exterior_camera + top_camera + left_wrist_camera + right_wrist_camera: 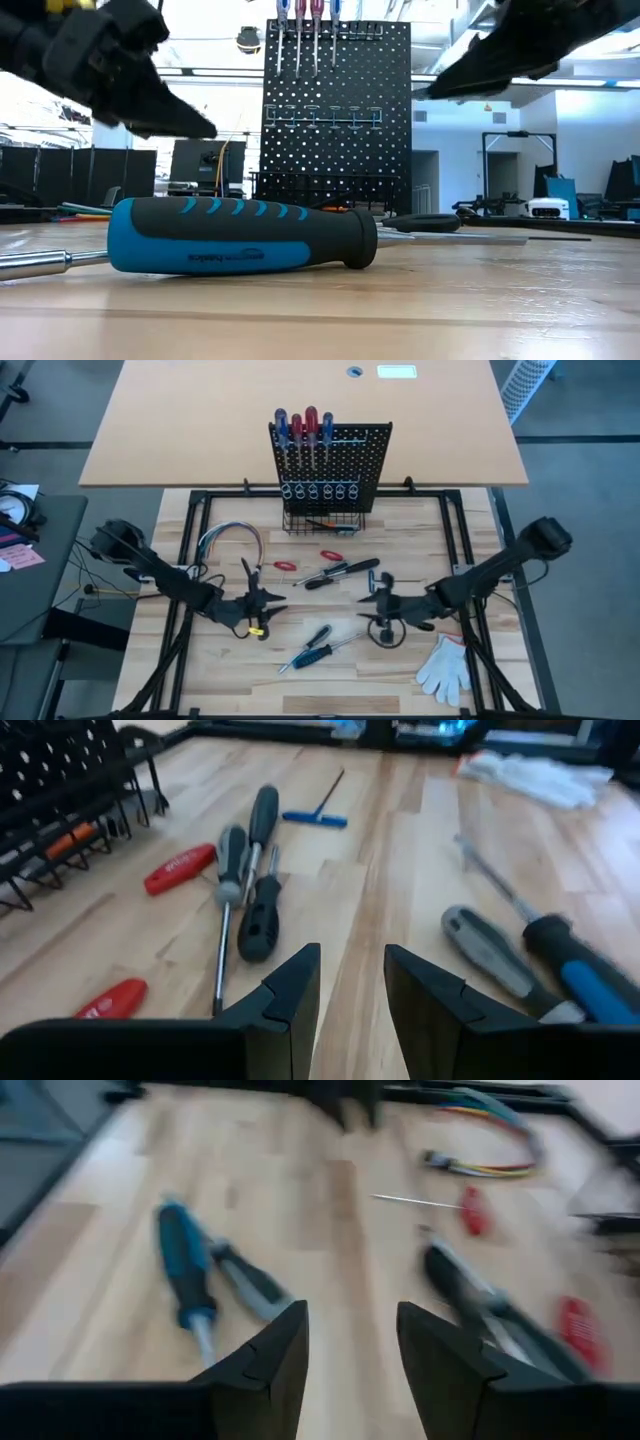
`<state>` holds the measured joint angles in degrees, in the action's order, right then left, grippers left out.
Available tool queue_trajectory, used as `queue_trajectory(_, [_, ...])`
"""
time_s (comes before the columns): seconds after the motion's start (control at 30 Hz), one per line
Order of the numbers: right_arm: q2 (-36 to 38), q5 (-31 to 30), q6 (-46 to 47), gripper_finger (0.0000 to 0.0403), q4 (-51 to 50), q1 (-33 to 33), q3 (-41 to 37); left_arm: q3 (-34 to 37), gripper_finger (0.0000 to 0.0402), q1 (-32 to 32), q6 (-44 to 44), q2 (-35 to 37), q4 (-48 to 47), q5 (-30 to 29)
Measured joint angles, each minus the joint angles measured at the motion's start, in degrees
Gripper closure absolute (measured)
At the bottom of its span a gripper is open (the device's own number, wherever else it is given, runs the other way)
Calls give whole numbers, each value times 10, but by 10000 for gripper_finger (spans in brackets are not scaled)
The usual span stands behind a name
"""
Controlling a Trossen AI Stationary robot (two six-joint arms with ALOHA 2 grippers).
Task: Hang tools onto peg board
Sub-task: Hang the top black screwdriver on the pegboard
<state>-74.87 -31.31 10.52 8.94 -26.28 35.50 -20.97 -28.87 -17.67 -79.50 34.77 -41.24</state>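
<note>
The black peg board (330,465) stands upright at the table's far middle. Several red- and blue-handled screwdrivers (303,428) stick in its top, and a wire basket (320,520) sits at its base. Loose tools lie flat on the table. Two black screwdrivers (340,572) lie with small red-handled tools (331,556) and a blue T-key (315,817). Nearer lie a blue-handled screwdriver (312,654) and a grey one (318,636). My left gripper (283,600) hovers open and empty left of them. My right gripper (365,610) hovers open and empty to their right.
A white work glove (445,668) lies near the front right. A looped bundle of coloured wires (230,540) lies at the left, near the board. A large tan tabletop (200,420) lies behind the peg board. Black frame rails (185,540) run along the table's sides.
</note>
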Motion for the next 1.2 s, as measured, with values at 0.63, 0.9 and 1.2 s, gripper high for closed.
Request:
queue_trajectory(0.63, [-86, -76, 122, 243, 104, 49, -87, -12, 293, 94, -140, 66, -180, 3])
queue_trajectory(0.9, [-92, -61, 84, 243, 96, 72, -86, -12, 293, 100, -4, 63, -140, 3])
queue_trajectory(1.2, [-47, -61, -35, 243, 101, 133, -85, -12, 293, 165, 98, 63, -108, 3])
